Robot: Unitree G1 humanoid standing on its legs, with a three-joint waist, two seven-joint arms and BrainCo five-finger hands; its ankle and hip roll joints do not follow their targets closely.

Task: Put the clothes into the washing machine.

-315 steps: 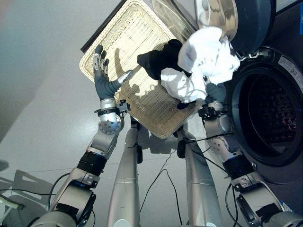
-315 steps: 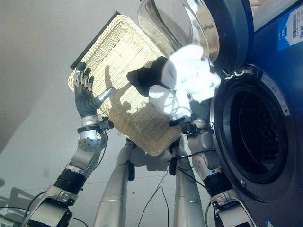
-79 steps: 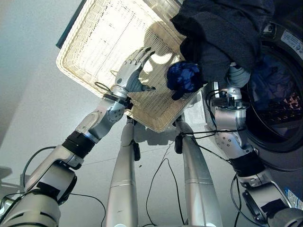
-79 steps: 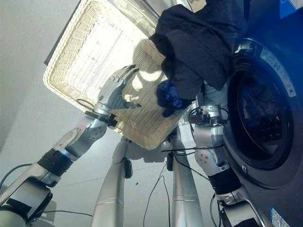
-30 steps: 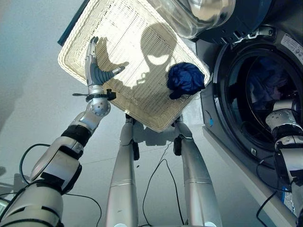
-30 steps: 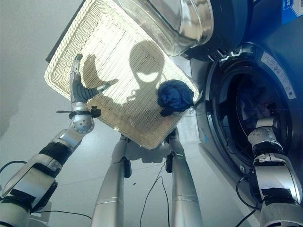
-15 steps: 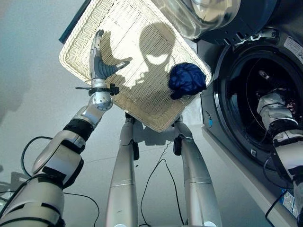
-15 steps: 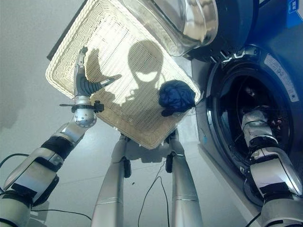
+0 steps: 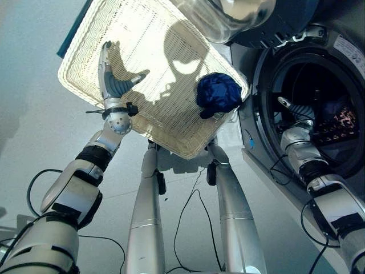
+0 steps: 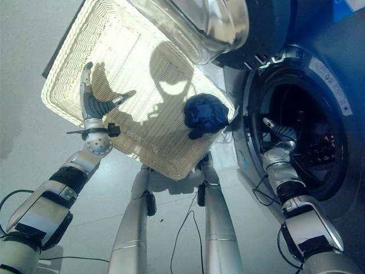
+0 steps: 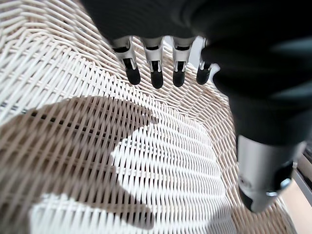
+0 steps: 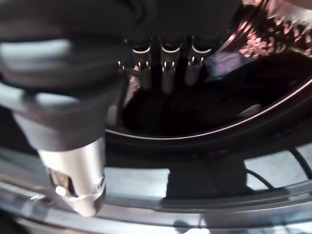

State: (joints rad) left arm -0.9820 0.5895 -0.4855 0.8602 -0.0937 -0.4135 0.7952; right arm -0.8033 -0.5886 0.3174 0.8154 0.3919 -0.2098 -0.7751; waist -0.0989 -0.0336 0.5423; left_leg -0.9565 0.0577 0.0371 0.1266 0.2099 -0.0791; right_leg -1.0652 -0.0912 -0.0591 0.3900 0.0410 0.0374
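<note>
A balled blue garment (image 9: 218, 94) is lying in the white wicker basket (image 9: 142, 51), near the corner beside the washing machine (image 9: 311, 108). The left hand (image 9: 111, 83) is hovering over the basket with fingers straight, holding nothing. The right hand (image 9: 296, 108) is reaching into the drum opening, fingers extended and empty

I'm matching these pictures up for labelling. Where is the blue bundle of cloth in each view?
Left eye view: blue bundle lies in the wicker basket's corner nearest the washing machine's drum opening.
Right eye view: the same corner, slightly further left.
Left wrist view: bare wicker past the left hand; no bundle.
Right wrist view: the right hand faces the drum; no bundle.
Shared landmark: that basket corner.
</note>
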